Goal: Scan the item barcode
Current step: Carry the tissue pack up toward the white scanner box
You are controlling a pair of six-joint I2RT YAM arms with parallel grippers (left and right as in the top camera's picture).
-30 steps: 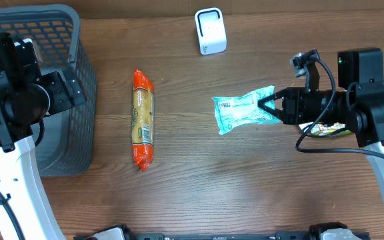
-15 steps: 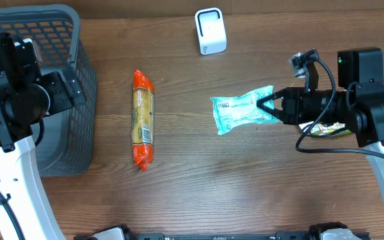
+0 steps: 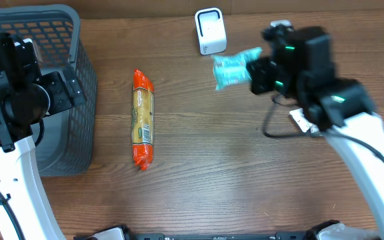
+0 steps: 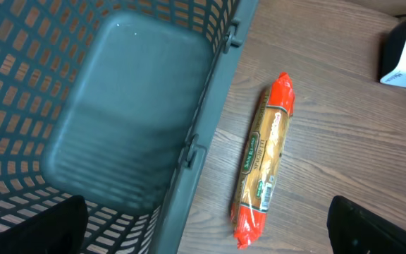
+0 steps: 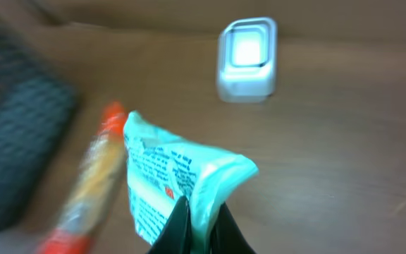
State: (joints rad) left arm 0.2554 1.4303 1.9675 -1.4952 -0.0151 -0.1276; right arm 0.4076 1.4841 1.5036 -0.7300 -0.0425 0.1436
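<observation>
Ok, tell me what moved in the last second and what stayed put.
The right gripper, shut on the teal packet, carried it from mid-table toward the far edge. In the overhead view the packet now sits just right of the white scanner. No grip was taken or released. The orange-ended roll, the basket and the open left gripper beside it stayed as they were.

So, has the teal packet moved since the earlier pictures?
Yes. Pinched in the right gripper, the teal packet has travelled towards the white scanner and is now close beside it.
</observation>
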